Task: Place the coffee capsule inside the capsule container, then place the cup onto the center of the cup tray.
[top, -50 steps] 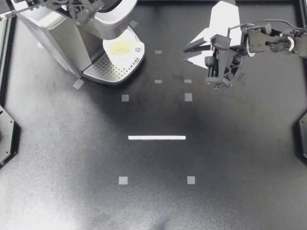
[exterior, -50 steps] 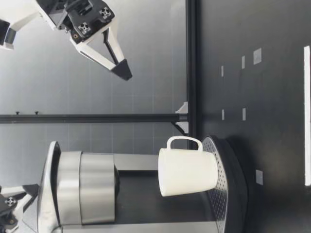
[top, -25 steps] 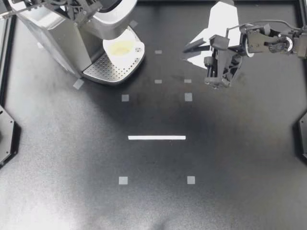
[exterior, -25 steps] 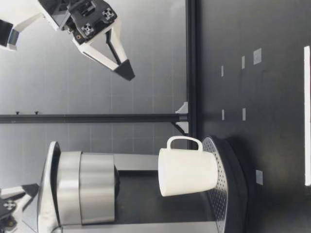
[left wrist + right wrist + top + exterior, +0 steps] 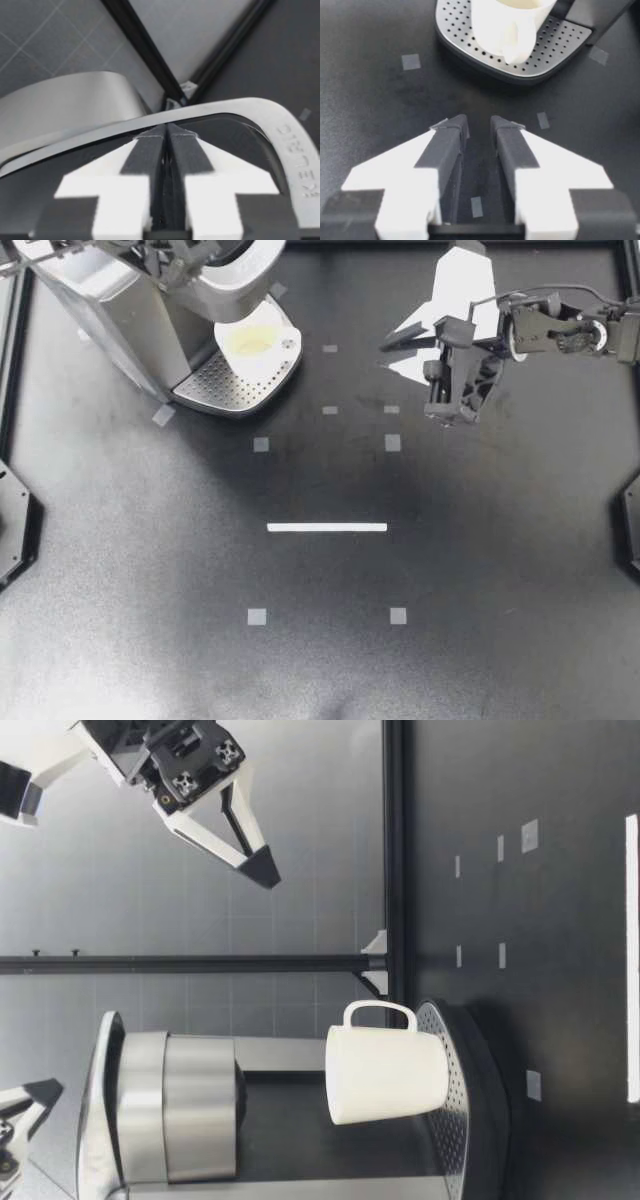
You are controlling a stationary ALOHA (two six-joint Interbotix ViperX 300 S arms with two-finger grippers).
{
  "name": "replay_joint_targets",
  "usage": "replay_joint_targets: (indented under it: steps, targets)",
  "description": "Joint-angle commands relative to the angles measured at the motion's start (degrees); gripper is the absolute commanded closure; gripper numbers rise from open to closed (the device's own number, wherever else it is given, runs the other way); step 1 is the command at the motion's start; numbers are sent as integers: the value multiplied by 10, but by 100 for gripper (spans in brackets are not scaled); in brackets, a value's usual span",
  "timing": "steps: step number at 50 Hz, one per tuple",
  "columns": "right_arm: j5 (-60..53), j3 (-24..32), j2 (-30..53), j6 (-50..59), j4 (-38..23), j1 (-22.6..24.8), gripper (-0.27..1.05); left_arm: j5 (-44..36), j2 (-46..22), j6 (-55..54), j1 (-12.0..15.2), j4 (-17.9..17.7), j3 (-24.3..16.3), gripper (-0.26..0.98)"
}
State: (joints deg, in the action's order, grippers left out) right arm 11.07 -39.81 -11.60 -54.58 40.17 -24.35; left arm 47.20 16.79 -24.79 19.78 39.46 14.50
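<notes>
Cup (image 5: 255, 340), white ceramic, loop handle: stands upright on the perforated round metal cup tray (image 5: 225, 388) at the foot of the silver and grey coffee machine (image 5: 120, 320), under its brew head, which covers part of the rim from above. In the low view the cup (image 5: 385, 1075) sits toward the machine's side of the tray (image 5: 455, 1120).

Right gripper (image 5: 392, 352): held high over the black desk (image 5: 320, 660), well apart from the cup, pointing toward it. In its wrist view the fingers (image 5: 452, 131) are released, with a narrow gap and nothing between them. The cup (image 5: 505, 20) and tray (image 5: 455, 30) lie ahead, handle turned toward the gripper. In the low view it (image 5: 262, 870) hangs higher than the cup.

Left gripper (image 5: 180, 260): over the top of the coffee machine. In its wrist view the fingers (image 5: 150, 142) are clenched together on nothing, tips at a curved silver band of the machine (image 5: 65, 100); contact cannot be told.

White tape strip (image 5: 327, 527): flat on the desk, mid-field, with small grey tape squares (image 5: 261, 444) around it.
</notes>
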Motion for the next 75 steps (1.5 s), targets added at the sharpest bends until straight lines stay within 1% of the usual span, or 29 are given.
replay_joint_targets:
  steps: [1,12,43,47,59,63,69,75]
  targets:
    - [-9,7,-4,-1,1,3,43,-4,4,1,-7,-3,-16,62]
    - [-11,7,-1,-1,1,3,43,-2,1,1,-9,-10,-11,62]
    - [-7,6,3,-1,1,3,44,28,-19,2,-9,-10,-2,62]
    - [-7,6,3,-1,1,4,43,35,-26,3,-9,-15,-4,62]
    - [-7,4,3,0,1,4,43,76,-49,40,-9,-61,-14,62]
    - [-7,4,4,0,1,4,44,95,-56,50,-9,-69,-21,62]
    - [-7,3,4,0,2,3,44,105,-66,57,-9,-72,-27,62]
    - [-7,-1,4,2,3,3,44,91,-58,59,-9,-68,-35,62]
